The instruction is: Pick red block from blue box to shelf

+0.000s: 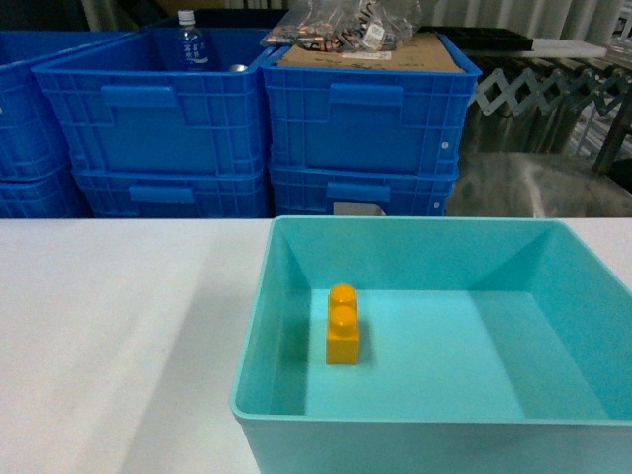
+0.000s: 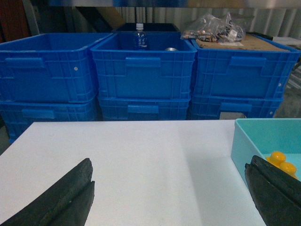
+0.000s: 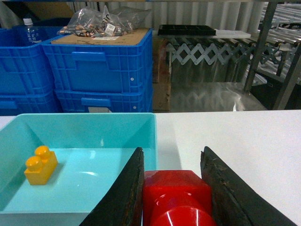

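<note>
1. White table [image 1: 118, 336] carries the blue box [image 1: 296, 259]; inside, left of centre, an orange-yellow two-stud brick [image 1: 343, 324] stands upright.
2. Behind the blue box: stacked royal-blue crates [image 1: 360, 128], one with a water bottle [image 1: 191, 41], one topped with cardboard and bagged parts [image 1: 346, 22]. Right of the crates: metal scissor-lattice conveyor [image 3: 211, 49].
3. Left gripper [image 2: 169, 197] is high over the table, left of the blue box, fingers spread wide, nothing between.
4. Right gripper [image 3: 174, 188] is at the blue box's right rim, clamped on the red block [image 3: 176, 197], stud toward camera.
</note>
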Robot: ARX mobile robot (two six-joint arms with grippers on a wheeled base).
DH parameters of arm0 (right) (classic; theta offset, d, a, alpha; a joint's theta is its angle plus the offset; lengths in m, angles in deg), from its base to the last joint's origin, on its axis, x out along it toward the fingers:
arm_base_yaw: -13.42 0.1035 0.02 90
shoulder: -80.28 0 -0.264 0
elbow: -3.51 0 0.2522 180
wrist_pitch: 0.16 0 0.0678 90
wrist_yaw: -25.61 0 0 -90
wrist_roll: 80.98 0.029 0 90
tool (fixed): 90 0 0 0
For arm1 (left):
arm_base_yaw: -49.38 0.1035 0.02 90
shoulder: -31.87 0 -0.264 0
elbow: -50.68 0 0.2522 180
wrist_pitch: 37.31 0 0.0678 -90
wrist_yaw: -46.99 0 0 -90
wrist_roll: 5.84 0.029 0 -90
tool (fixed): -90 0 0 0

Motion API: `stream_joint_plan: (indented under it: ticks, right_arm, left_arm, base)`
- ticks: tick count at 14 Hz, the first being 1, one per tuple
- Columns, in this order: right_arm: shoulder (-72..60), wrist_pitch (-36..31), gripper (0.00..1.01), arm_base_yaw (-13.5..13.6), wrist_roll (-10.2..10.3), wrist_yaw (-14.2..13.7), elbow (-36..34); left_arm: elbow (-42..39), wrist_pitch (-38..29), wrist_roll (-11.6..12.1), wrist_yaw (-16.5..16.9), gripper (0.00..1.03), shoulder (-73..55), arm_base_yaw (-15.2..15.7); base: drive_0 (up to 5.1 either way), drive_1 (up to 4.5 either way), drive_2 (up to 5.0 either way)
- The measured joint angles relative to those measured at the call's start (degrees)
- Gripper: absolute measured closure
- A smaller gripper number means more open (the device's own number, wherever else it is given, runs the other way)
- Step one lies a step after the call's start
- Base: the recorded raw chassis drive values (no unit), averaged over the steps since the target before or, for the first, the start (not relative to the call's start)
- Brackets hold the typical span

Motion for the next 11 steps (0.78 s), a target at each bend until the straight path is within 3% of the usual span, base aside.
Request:
stream_joint_plan:
  ticks: [5, 11]
  right_arm:
    - [0.0, -0.13, 0.72, 0.0, 0.0, -0.02, 0.0]
    - [0.0, -0.11, 0.72, 0.0, 0.0, -0.02, 0.0]
  left_arm:
    - [0.0, -0.04, -0.02, -0.02, 0.05, 0.0, 0.0]
    - [0.0, -0.04, -0.02, -0.02, 0.05, 0.0, 0.04]
  base:
    - [0.0, 0.0, 0.0]
    - [-1.7, -1.73, -1.7]
